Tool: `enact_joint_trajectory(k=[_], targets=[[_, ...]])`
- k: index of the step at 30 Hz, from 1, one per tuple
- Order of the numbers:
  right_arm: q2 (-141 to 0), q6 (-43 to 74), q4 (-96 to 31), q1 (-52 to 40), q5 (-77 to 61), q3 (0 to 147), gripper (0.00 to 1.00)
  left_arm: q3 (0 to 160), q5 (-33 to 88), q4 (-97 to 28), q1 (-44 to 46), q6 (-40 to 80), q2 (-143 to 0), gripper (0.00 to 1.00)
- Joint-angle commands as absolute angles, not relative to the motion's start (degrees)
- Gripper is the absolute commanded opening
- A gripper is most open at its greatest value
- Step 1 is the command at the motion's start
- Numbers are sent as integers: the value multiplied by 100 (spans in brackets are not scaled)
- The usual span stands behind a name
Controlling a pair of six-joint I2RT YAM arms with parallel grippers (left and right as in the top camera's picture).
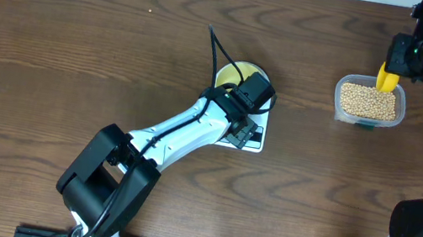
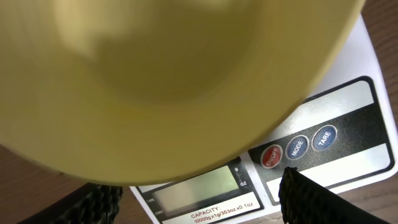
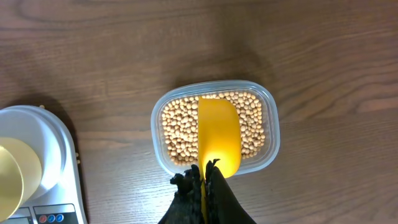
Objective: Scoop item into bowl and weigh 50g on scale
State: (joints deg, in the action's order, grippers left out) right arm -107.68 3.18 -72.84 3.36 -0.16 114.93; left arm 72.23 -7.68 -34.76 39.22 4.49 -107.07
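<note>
The beans [image 1: 365,100] fill a clear tub [image 1: 337,103] at the right; they also show in the right wrist view [image 3: 177,134]. My right gripper [image 3: 205,171] is shut on a yellow scoop [image 3: 219,134] held over the tub [image 3: 272,134]; no beans show on the scoop. The pale yellow-green bowl [image 1: 230,74] sits on the white scale [image 1: 253,143] at the table's middle. In the left wrist view the bowl [image 2: 174,74] fills the top, above the scale's display [image 2: 196,190]. My left gripper [image 2: 198,183] is open, its fingers either side of the display, just below the bowl's rim.
The scale's red, MODE and TARE buttons [image 2: 297,147] lie in front of the bowl. The left arm [image 1: 166,137] stretches diagonally from the front edge over most of the scale. The scale's corner [image 3: 37,143] shows left of the tub in the right wrist view.
</note>
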Motion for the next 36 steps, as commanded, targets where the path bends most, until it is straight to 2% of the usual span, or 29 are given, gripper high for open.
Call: enact_joint_trajectory(k=[1,36], targets=[[-10641,226,-7295,316,54,11450,1,7220,-816,-3481,3931,502,-10753,83],[-10643,224,-7450,316,56,11448,1,7220,-972,-3201,3920,497,-11225,83]])
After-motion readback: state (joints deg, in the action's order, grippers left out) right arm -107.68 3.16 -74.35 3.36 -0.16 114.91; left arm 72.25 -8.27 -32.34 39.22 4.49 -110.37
